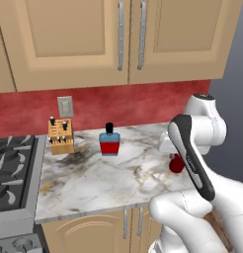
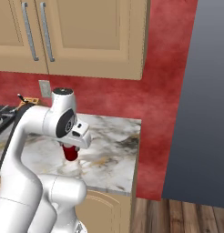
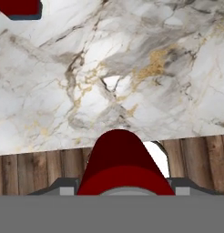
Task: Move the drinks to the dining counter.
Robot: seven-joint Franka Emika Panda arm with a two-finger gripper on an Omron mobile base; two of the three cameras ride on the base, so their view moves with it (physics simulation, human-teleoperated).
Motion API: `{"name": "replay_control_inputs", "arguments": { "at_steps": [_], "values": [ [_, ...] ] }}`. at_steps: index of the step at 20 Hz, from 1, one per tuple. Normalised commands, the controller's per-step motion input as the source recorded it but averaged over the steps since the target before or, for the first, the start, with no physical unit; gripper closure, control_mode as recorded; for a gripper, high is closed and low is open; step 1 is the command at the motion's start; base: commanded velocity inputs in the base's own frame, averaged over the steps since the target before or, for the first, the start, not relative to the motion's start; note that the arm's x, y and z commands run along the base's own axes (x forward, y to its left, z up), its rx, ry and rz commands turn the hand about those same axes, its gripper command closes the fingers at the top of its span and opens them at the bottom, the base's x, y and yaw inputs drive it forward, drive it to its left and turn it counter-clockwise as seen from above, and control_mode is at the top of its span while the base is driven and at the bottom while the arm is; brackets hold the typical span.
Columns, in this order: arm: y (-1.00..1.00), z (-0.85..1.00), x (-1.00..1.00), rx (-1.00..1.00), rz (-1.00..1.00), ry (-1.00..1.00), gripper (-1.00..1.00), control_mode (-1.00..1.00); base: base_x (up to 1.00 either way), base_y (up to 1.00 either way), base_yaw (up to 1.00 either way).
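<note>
One can [image 2: 70,153] sits gripped in the claw [image 3: 120,184], bottle [image 1: 109,141] and knife block [image 1: 60,136] nearby.

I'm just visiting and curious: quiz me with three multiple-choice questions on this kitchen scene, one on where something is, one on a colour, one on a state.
1. Where does the knife block stand?
A. Beside the stove, against the red wall
B. On the wooden floor
C. Inside a cabinet

2. What colour is the bottle's cap?
A. White
B. Black
C. Yellow

3. What is the state of the dark-red can?
A. Lying tipped beside the bottle
B. Standing untouched by the knife block
C. Held between the fingers of the gripper

Answers: 1 A, it sits on the worktop next to the burners. 2 B, the cap is dark above the blue body. 3 C, the hand view shows the can between the fingers, above the marble.
</note>
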Motion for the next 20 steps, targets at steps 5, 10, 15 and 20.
{"name": "replay_control_inputs", "arguments": {
  "at_steps": [5, 10, 15, 20],
  "values": [
    [-0.33, 0.02, 0.0, -0.01, -0.07, 0.18, 1.0, -1.0, 0.0, 0.0, 0.0],
    [-0.16, 0.0, 0.0, -0.02, -0.03, 0.08, 1.0, -1.0, 0.0, 0.0, 0.0],
    [0.0, -0.03, 0.0, -0.04, 0.0, 0.0, 1.0, -1.0, 0.0, 0.0, 0.0],
    [0.0, 0.0, 0.0, 0.0, 0.0, 0.0, 1.0, -1.0, 0.0, 0.0, 0.0]
  ]
}}
